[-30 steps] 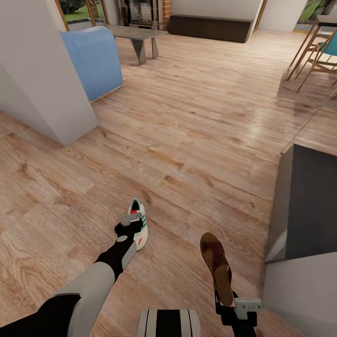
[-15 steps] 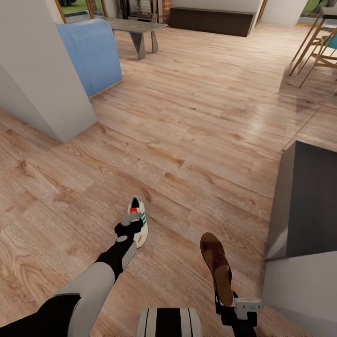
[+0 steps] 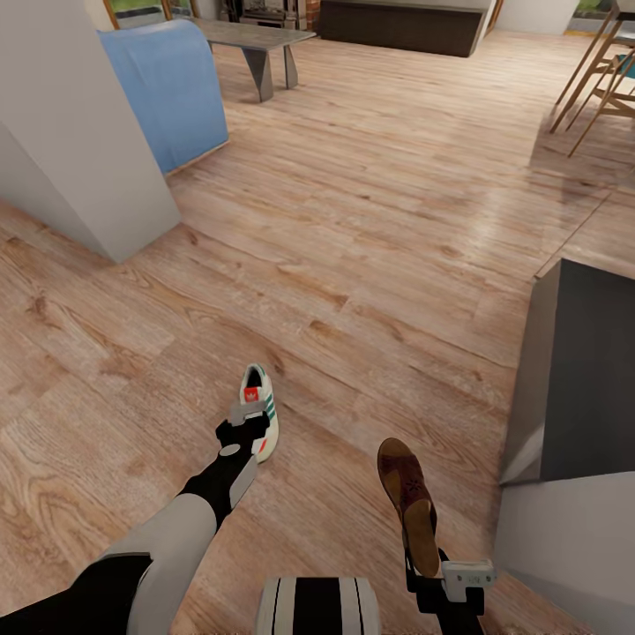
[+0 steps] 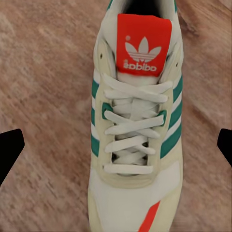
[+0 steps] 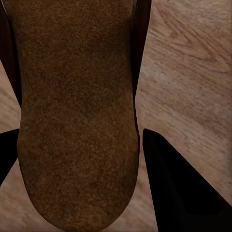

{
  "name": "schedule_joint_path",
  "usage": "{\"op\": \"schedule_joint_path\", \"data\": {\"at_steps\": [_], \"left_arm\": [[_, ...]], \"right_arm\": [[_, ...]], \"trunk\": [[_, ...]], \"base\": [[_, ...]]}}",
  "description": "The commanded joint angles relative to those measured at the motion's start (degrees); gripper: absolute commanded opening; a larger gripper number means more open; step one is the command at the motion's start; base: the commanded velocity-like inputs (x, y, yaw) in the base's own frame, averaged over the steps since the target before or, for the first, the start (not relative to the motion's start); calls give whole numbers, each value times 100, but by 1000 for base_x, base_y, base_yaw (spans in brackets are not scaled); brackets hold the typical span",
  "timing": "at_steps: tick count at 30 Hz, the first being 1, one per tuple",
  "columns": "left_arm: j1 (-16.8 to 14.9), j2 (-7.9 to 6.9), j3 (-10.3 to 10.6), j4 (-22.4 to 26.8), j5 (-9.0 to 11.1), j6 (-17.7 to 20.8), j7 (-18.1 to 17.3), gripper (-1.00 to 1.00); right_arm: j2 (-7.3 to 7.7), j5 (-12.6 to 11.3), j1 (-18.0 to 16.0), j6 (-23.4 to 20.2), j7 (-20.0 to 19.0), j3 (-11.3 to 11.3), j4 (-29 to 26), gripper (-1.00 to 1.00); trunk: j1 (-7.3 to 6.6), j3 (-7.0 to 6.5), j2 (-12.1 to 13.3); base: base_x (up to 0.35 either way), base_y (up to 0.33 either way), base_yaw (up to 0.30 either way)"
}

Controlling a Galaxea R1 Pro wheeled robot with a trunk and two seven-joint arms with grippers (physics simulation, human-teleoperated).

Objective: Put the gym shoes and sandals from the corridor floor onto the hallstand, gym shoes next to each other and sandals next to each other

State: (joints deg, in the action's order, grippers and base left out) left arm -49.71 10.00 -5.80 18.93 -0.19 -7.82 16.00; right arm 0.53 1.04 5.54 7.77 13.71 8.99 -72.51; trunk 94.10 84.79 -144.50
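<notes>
One gym shoe (image 3: 257, 397), white with green stripes and a red tongue patch, lies on the corridor floor (image 3: 353, 265). My left gripper (image 3: 246, 423) hangs open just above it. In the left wrist view the shoe (image 4: 133, 135) lies between the widely spread black fingertips (image 4: 9, 150), which do not touch it. My right gripper (image 3: 425, 561) is shut on the heel end of a dark brown sandal (image 3: 407, 489), whose toe points away from me. The right wrist view shows the sandal's footbed (image 5: 77, 111) pinched between the fingers (image 5: 169, 183). I cannot tell whether the grey block at right is the hallstand.
A dark grey flat-topped block (image 3: 582, 379) with a light grey face below stands at the right edge. A light grey wall corner (image 3: 79, 141) stands at left, with a blue sofa (image 3: 172, 88) and a low table (image 3: 256, 44) behind it. Wooden chairs (image 3: 600, 79) are at the far right.
The whole view has shifted, so the camera moved. The floor and the gym shoe slid slightly up the picture. Both arms keep their pose and the sandal stays in the right gripper.
</notes>
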Motion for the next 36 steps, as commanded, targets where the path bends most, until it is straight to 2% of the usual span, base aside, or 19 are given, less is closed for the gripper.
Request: {"op": "schedule_joint_path", "data": {"at_steps": [1,18,36], "left_arm": [[0,0,0,0,0,0,0,100],[2,0,6,-1,-8,-4,-4,100],[5,0,82,-11,-16,-7,-153,100]], "right_arm": [[0,-16,0,5,-8,0,0,-100],[0,-16,0,5,-8,5,0,-100],[0,-16,32,13,-8,6,-7,-100]], "trunk": [[0,9,0],[0,150,0],[0,176,0]], "base": [[0,0,0],[0,0,0],[0,0,0]]}}
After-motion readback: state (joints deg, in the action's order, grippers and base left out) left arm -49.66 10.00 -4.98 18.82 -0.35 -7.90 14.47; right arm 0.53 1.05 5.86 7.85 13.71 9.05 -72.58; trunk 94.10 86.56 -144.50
